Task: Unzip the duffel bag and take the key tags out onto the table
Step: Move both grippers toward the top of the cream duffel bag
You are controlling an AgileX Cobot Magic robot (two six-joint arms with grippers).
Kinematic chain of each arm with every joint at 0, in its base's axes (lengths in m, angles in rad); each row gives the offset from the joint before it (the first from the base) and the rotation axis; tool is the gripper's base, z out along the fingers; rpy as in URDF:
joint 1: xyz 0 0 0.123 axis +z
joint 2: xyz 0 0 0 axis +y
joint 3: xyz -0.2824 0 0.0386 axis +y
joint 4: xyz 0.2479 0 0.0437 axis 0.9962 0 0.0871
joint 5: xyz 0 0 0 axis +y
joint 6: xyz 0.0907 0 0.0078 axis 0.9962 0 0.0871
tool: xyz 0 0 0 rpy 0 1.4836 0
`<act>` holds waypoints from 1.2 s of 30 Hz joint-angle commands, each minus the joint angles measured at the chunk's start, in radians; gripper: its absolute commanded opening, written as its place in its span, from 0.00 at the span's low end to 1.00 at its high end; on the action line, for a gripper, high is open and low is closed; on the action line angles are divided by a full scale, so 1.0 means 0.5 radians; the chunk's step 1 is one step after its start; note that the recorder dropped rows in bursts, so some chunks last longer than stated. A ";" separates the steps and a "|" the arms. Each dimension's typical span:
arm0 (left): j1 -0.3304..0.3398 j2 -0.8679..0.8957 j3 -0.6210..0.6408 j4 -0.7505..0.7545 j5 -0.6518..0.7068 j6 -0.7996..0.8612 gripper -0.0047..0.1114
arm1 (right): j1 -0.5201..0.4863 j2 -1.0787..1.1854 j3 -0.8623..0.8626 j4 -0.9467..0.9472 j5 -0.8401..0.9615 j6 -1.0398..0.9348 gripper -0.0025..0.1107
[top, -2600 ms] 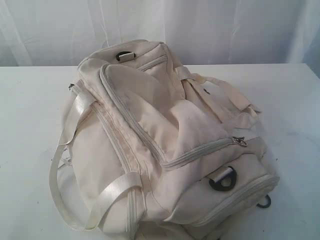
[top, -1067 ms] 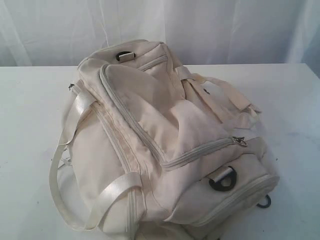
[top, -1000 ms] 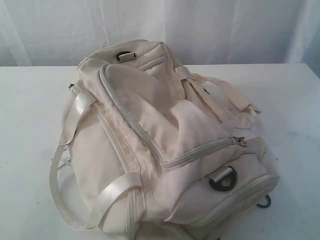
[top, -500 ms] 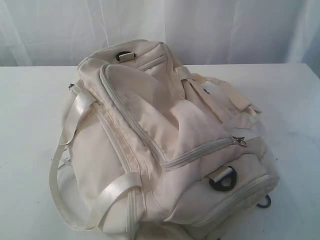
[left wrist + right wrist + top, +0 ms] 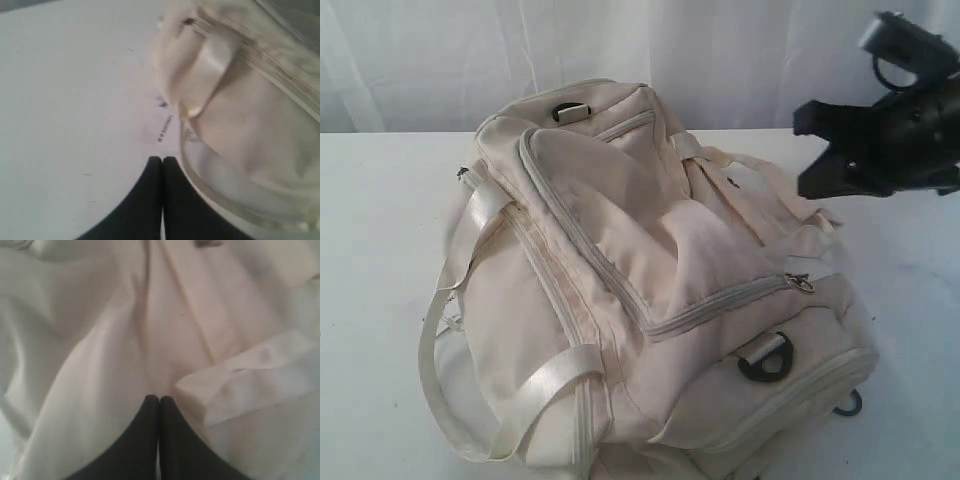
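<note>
The duffel bag point(image 5: 620, 280) lies on the table point(image 5: 380, 220), its long axis running diagonally from far left to near right in the exterior view. Each zipper point(image 5: 720, 305) in sight is closed and no key tags show, so the task looks unstarted. The right end effector point(image 5: 159, 405) hangs over the bag and the left end effector point(image 5: 162, 165) over the table just beside it. Both are closed and empty.

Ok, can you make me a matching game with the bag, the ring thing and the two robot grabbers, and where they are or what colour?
Things:
1. duffel bag
2. D-ring
3. left gripper
4. right gripper

Clues:
a. black, fixed to the bag's end
b. shut, pointing at the bag's fabric
c. cream-white, lying on the table
d. shut, over the white tabletop beside the bag

Pairs: 1-c, 2-a, 3-d, 4-b.
</note>
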 commanded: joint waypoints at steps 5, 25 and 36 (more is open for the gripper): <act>-0.195 0.328 -0.054 -0.494 0.228 0.639 0.04 | -0.010 0.410 -0.390 0.106 0.699 -0.137 0.09; -0.455 0.403 -0.054 -0.632 0.252 0.892 0.04 | -0.046 0.566 -0.408 -0.344 0.348 0.598 0.60; -0.467 0.403 -0.054 -0.632 0.252 0.896 0.04 | -0.041 0.869 -0.408 -0.034 0.247 0.502 0.47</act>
